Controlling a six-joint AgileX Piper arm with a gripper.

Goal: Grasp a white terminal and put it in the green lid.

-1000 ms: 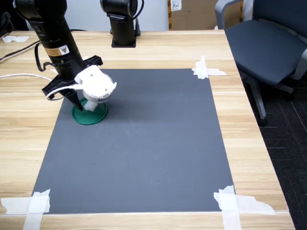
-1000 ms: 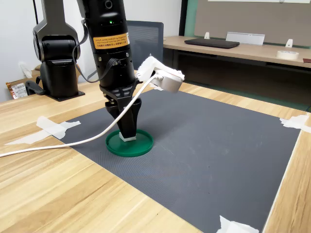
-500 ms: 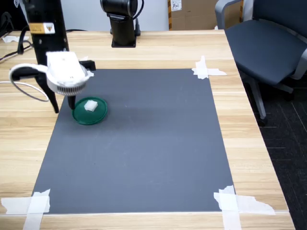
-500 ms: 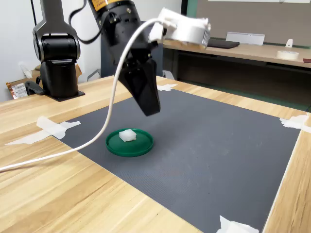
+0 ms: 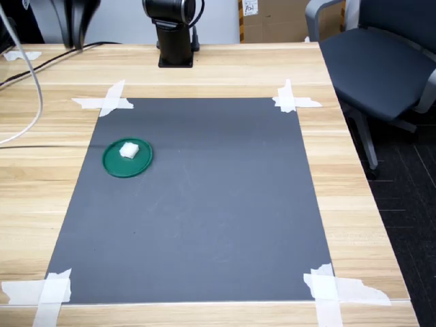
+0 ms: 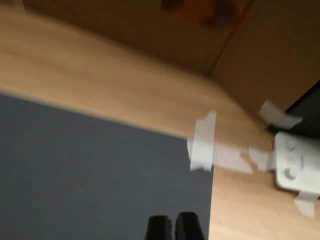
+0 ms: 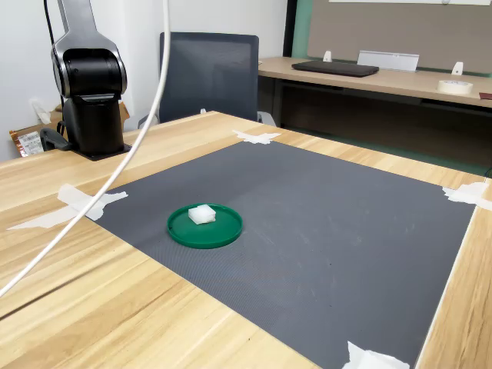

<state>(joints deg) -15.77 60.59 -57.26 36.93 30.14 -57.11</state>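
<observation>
At the bottom edge of the wrist view, item one: your gripper, two dark fingertips a narrow slit apart with nothing between them, blurred, hanging over the grey mat near a taped corner; the first exterior view shows it at the top left, the second only a white cable sweeping down its left. Item two, left of centre in both exterior views: the green lid, flat on the mat, rim slightly raised. Item three: the white terminal, resting inside the lid toward its far side as the first exterior view shows it, so you may judge the placing done. Handling notes, as judgement: the terminal looks like rigid moulded plastic, very light, smooth enough to skid or tip if nudged; should you ever retake it, close on two opposite flat faces from straight above, with little force. The lid is likewise light and would slide on the mat if you clip its rim. Item four, upper left in both exterior views: a black arm base on the wooden table.
</observation>
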